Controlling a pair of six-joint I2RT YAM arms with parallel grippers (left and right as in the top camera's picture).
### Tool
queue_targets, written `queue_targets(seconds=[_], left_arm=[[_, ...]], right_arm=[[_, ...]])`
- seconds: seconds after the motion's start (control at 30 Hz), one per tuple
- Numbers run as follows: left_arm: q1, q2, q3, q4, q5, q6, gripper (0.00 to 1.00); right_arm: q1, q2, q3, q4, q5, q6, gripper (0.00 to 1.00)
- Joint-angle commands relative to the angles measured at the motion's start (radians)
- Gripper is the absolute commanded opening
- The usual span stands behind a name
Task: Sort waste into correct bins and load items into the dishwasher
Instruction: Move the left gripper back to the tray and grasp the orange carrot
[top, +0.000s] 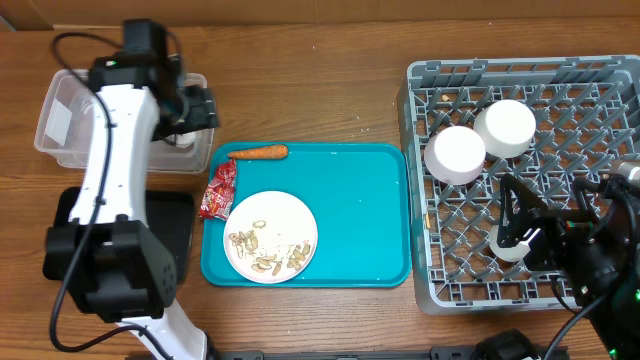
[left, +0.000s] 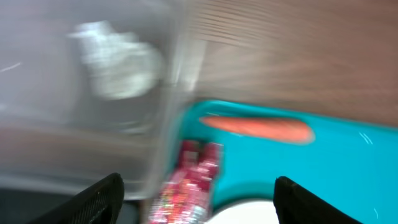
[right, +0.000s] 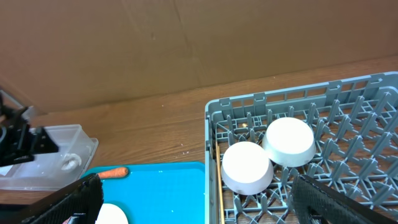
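Note:
My left gripper (top: 200, 110) (left: 202, 202) is open and empty, over the right end of the clear tub (top: 60, 125). A crumpled white tissue (left: 118, 62) lies in that tub. The orange carrot piece (top: 262, 153) and the red wrapper (top: 218, 190) lie on the teal tray (top: 360, 220). The white plate (top: 270, 237) holds beige scraps (top: 268, 252). The black tray (top: 70, 215) sits partly under my left arm. Two white bowls (top: 455, 155) (top: 505, 128) rest upside down in the grey dish rack (top: 520, 75). Chopsticks (right: 219, 180) lie along its left wall. My right gripper (top: 520, 228) (right: 208, 205) is open over the rack.
A brown cardboard wall (right: 186, 43) stands behind the wooden table (top: 320, 90). My left arm's white link (top: 110, 170) crosses over the tub and the black tray. The rack's lattice walls rise above the table at the right.

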Motion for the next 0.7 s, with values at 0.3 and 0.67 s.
queue_targets(seconds=[0.3,0.67], left_arm=[[-0.415,0.134,-0.089,0.205,-0.348,0.338,0.86],[-0.346,0.242,-0.089,0.204,-0.141,0.519,0.76]], right_arm=[[-0.002,0.000,0.006,0.004,0.013,0.001,1.00],[-0.002,0.000,0.006,0.004,0.013,0.001,1.00]])
